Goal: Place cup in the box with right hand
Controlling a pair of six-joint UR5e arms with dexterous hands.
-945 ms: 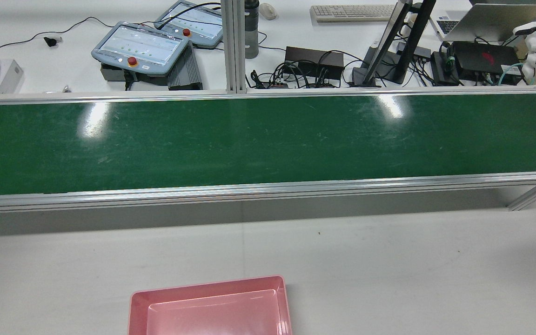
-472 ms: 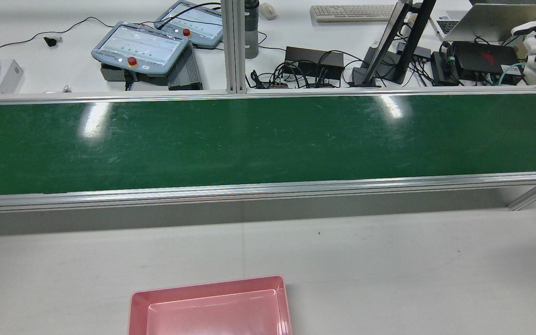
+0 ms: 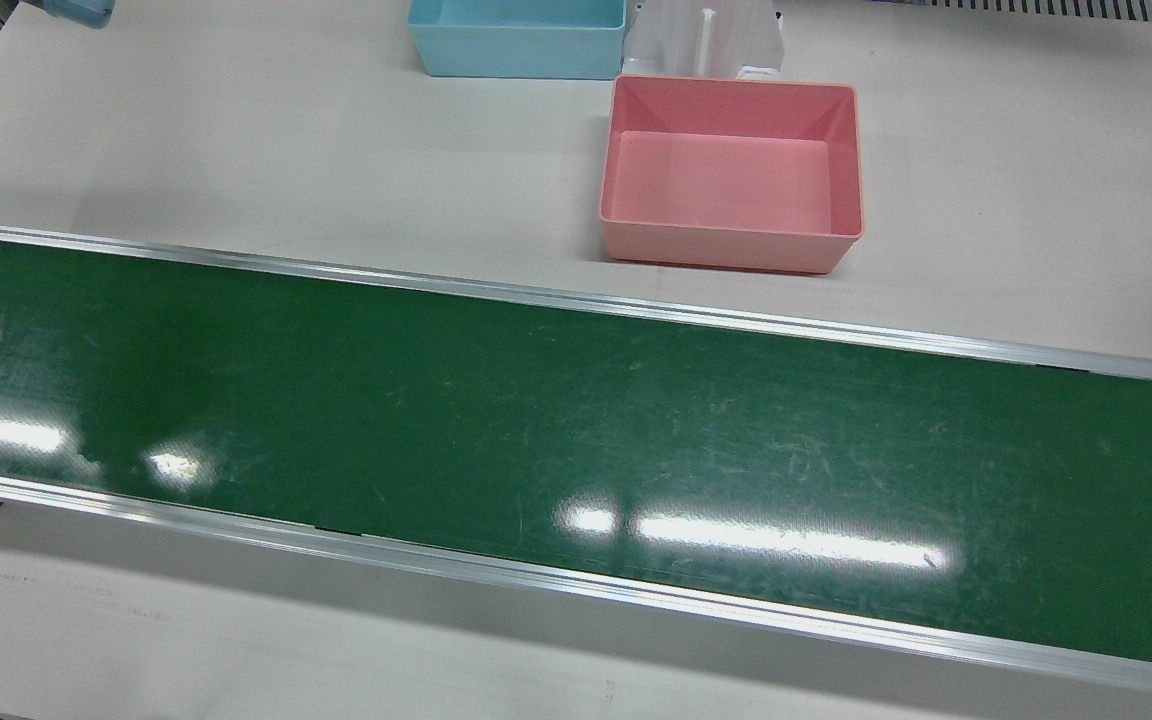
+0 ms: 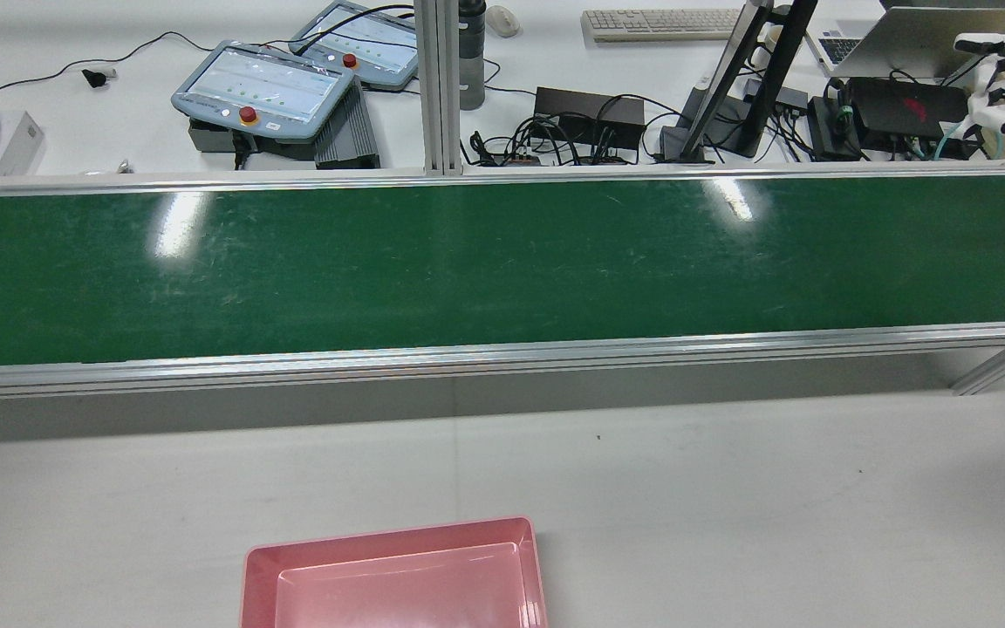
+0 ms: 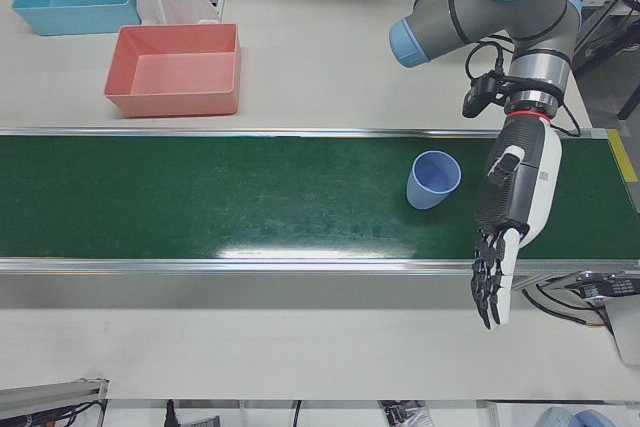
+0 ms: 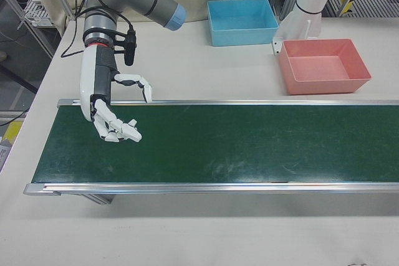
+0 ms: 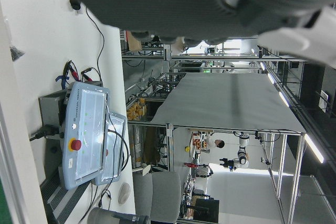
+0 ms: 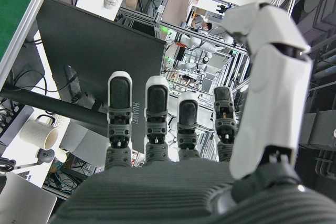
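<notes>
A pale blue cup (image 5: pixel 433 179) stands upright on the green conveyor belt (image 5: pixel 220 207), seen only in the left-front view. My left hand (image 5: pixel 505 237) hangs just to the cup's right, fingers straight and apart, holding nothing. My right hand (image 6: pixel 106 119) hovers over the opposite end of the belt, fingers apart and empty; it also shows at the rear view's far right edge (image 4: pixel 1004 83). The pink box (image 3: pixel 726 248) sits empty on the white table beside the belt, and also shows in the left-front view (image 5: pixel 170 104) and the right-front view (image 6: pixel 327 85).
A blue box (image 3: pixel 516 62) stands behind the pink one near an arm pedestal (image 3: pixel 704 40). Aluminium rails (image 3: pixel 576 300) edge the belt. Beyond the belt in the rear view lie teach pendants (image 4: pixel 263 87), cables and a monitor stand (image 4: pixel 729 96).
In the rear view my right hand has shifted slightly up and left, with its fingers spreading. Scratch marks on the belt have drifted to the right.
</notes>
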